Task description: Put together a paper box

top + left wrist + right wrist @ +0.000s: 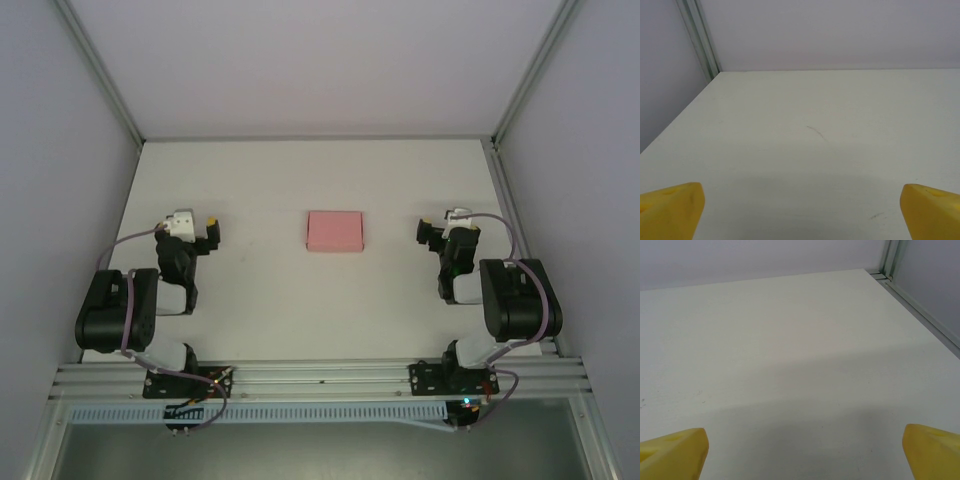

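The paper box (335, 231) is a pink rectangle lying flat on the white table (300, 300), midway between the two arms. My left gripper (190, 226) rests well to its left, open, with nothing between its yellow fingertips (675, 206). In the left wrist view the left gripper (800, 212) faces bare table and the back-left corner. My right gripper (450, 226) sits about as far to the box's right, also open and empty. The right wrist view has the right gripper (800, 455) spread wide, yellow fingertips (675, 450) over bare table.
Pale walls close the table at the back and both sides, with aluminium posts at the back corners (700, 40) (890, 260). An aluminium rail (320, 380) carrying both arm bases runs along the near edge.
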Robot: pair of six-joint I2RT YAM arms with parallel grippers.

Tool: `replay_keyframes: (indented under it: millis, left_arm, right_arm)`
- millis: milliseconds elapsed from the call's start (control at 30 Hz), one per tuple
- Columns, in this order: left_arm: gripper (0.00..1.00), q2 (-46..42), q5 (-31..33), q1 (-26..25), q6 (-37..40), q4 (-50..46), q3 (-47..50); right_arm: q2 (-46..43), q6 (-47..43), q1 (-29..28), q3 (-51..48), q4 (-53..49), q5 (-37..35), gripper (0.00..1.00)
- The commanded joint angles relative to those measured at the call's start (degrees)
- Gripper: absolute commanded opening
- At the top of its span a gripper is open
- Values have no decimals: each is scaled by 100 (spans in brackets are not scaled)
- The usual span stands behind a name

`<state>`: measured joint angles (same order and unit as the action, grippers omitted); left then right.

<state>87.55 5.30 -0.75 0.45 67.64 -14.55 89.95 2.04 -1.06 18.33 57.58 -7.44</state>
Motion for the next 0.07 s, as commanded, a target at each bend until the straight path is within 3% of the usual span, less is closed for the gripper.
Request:
replay_keyframes:
  millis: [0, 33]
  left_arm:
    - [100, 69, -13, -32, 137, 1, -66]
    - [100, 69, -11, -30, 138, -4, -66]
  right_arm:
    - [-57, 41, 15, 71, 60, 34, 100]
    - [-65, 35, 19, 76, 68, 36, 100]
